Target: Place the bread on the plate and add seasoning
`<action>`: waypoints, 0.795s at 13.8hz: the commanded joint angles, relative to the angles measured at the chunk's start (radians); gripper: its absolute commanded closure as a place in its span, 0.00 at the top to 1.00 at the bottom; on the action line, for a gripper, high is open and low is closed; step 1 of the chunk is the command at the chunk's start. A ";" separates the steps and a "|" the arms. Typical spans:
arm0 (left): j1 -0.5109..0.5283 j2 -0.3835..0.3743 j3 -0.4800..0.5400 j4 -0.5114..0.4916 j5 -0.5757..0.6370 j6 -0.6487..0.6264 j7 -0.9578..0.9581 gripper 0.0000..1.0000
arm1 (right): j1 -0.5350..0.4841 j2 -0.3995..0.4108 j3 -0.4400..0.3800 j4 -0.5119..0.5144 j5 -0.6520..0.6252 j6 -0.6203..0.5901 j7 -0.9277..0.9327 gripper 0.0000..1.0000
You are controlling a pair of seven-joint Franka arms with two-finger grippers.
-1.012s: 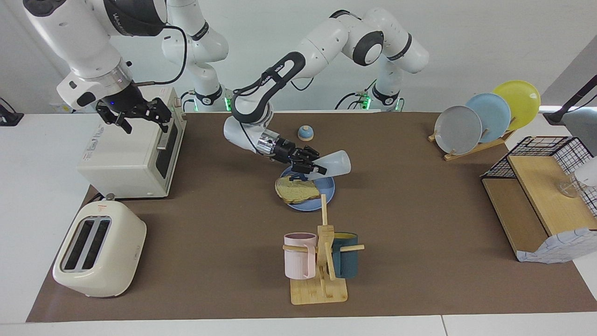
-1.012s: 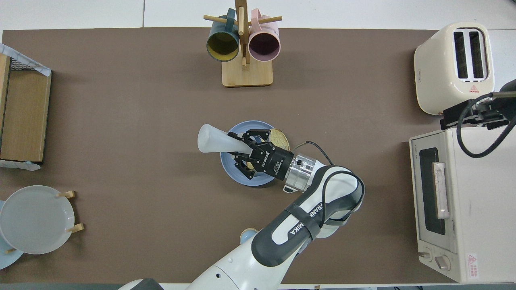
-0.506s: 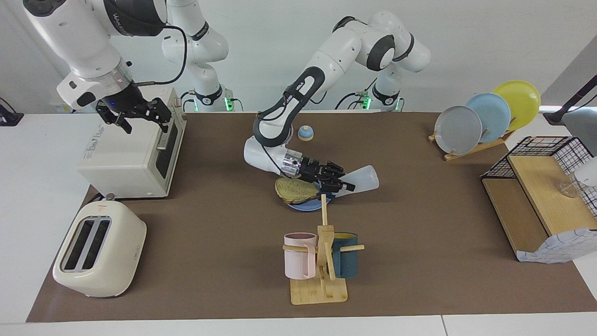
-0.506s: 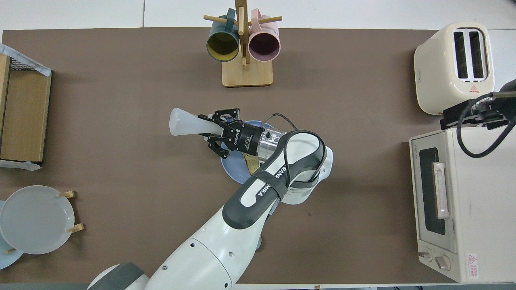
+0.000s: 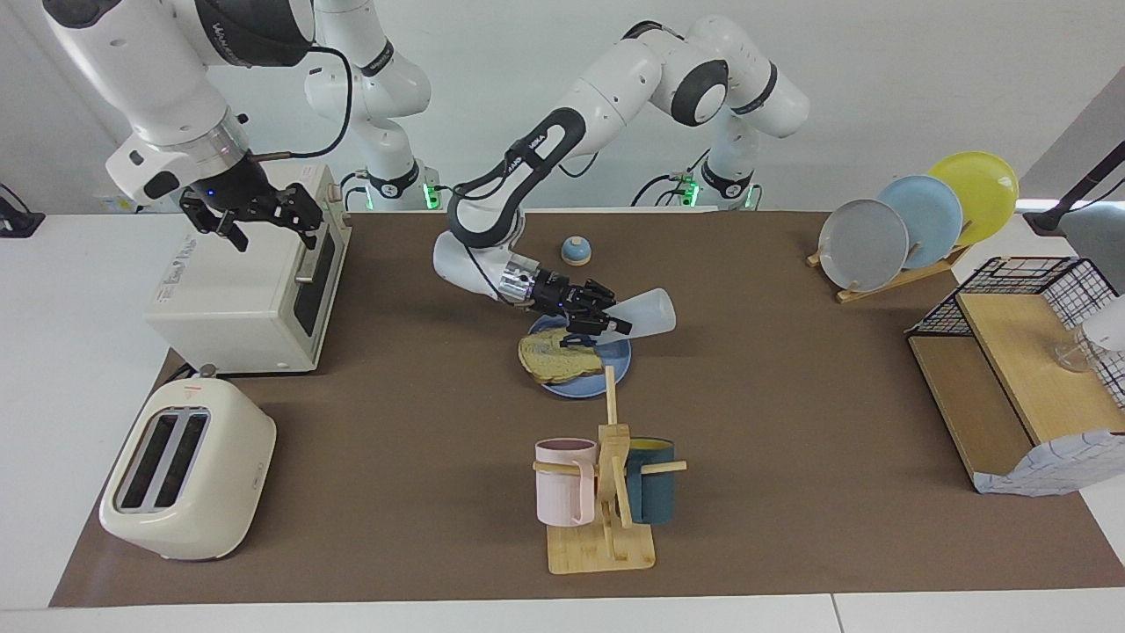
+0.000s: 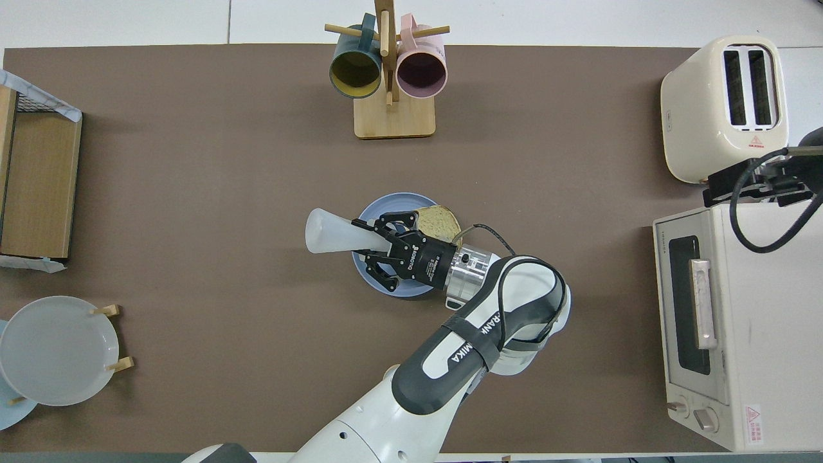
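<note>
Left end effector (image 5: 615, 322) clenched on seasoning (image 5: 646, 313), hanging over plate (image 5: 617, 356). Bottle tipped nearly flat, base end pointing toward the left arm's end of the table and sticking out past the plate rim; cap end buried in the fingers (image 6: 386, 226), not visible. In overhead view: seasoning (image 6: 334, 233) held crosswise above plate (image 6: 379, 209), left end effector (image 6: 378, 244) covering the middle of the plate.

Bread (image 5: 559, 357) lying flat on the plate, on the side toward the right arm's end, crust overhanging the rim slightly. Overhead shows bread (image 6: 438, 222) partly hidden under the wrist. Plate at mid-table on brown mat (image 5: 791, 440).

Right end effector (image 5: 255, 215) released, jaws wide, holding nothing, parked above toaster oven (image 5: 242, 294) at the right arm's end of the table. Waiting. Only its cable and edge visible in overhead (image 6: 762, 183).

Rest of table:
- pop-up toaster (image 5: 189, 470), farther from the robots than the toaster oven
- mug tree (image 5: 608, 479) with pink mug (image 5: 564, 482) and dark teal mug (image 5: 652, 479), farther from the robots than the plate
- small blue bell (image 5: 576, 251), nearer to the robots than the plate
- plate rack (image 5: 914, 220) with grey, light blue, yellow plates upright, toward the left arm's end
- wire basket with wooden board (image 5: 1024, 360) at the left arm's end
</note>
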 commanded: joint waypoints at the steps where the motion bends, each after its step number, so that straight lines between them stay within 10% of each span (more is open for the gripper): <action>1: 0.073 -0.215 0.008 -0.062 -0.140 0.016 -0.030 0.00 | -0.008 -0.022 0.012 -0.023 -0.021 0.017 -0.004 1.00; 7: 0.350 -0.643 0.009 -0.168 -0.555 0.239 -0.131 0.00 | -0.010 -0.022 0.012 -0.023 -0.021 0.017 -0.005 1.00; 11: 0.542 -0.777 0.009 -0.300 -0.787 0.538 -0.270 0.00 | -0.010 -0.022 0.012 -0.023 -0.019 0.015 -0.007 1.00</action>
